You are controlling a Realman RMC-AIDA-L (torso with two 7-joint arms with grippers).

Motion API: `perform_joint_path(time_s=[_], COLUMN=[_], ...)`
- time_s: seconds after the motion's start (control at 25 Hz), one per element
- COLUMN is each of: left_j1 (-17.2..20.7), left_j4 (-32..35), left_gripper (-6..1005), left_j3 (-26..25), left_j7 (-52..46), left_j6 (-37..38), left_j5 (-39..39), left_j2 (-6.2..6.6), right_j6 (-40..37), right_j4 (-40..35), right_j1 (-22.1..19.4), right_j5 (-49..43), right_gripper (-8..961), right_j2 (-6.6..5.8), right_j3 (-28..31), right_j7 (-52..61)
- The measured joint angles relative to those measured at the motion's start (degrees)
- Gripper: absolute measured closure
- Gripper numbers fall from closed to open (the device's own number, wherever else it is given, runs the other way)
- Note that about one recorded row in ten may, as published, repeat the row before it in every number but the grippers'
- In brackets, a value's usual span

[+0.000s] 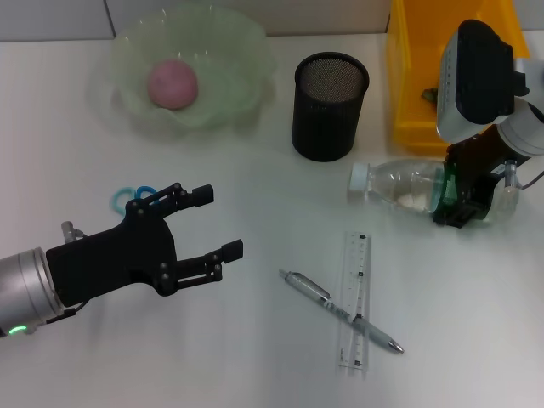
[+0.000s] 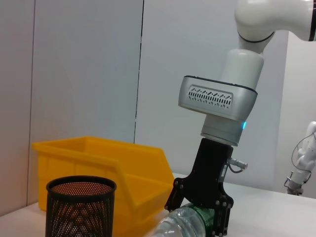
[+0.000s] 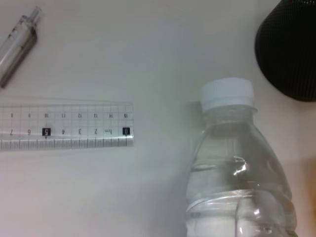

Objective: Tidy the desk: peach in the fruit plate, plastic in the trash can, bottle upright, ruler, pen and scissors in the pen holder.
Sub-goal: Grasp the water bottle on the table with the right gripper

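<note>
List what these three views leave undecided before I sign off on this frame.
- Scissors: head view, only blue handle loops show; left gripper covers the blades.
- Yellow bin contents: head view, right arm blocks the inside.
- Bottle base: right gripper hides it in head and left wrist views; right wrist view cuts it off.
- Pen holder contents: mesh too dark.

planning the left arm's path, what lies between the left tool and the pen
Nothing: in the head view the stretch of table between the open left tool and the pen is bare. The pen lies across the ruler.
</note>
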Motion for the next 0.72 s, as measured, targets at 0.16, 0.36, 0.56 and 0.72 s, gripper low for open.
perform_joint_path(time_s=[0.16,0.36,0.56,0.72], left_j1=[-0.2,-0.2,-0.3,-0.3], left_j4=[-0.2,-0.2,0.0,0.0], left_gripper=[168,170,172,174], left_j3=[0.0,0.0,0.0,0.0], left_j7=[0.0,0.0,0.0,-0.2], left_j6=[0.0,0.1,0.1,0.2], left_j5=[0.0,0.0,0.0,0.0], left_j2=[0.05,0.09,0.09,0.09], right_j6=[0.0,-0.1,-1.1,-3.2], right_j4=[0.0,-0.2,-1.6,-4.1], right_j1=[0.0,0.0,0.0,-0.4], right_j5=[0.0,0.0,0.3,0.9], right_gripper=[195,195,196,196], right_j2=[0.0,0.0,0.0,0.0], right_j3=[0.0,0.0,0.5,0.6], right_j7=[0.0,0.0,0.1,0.2])
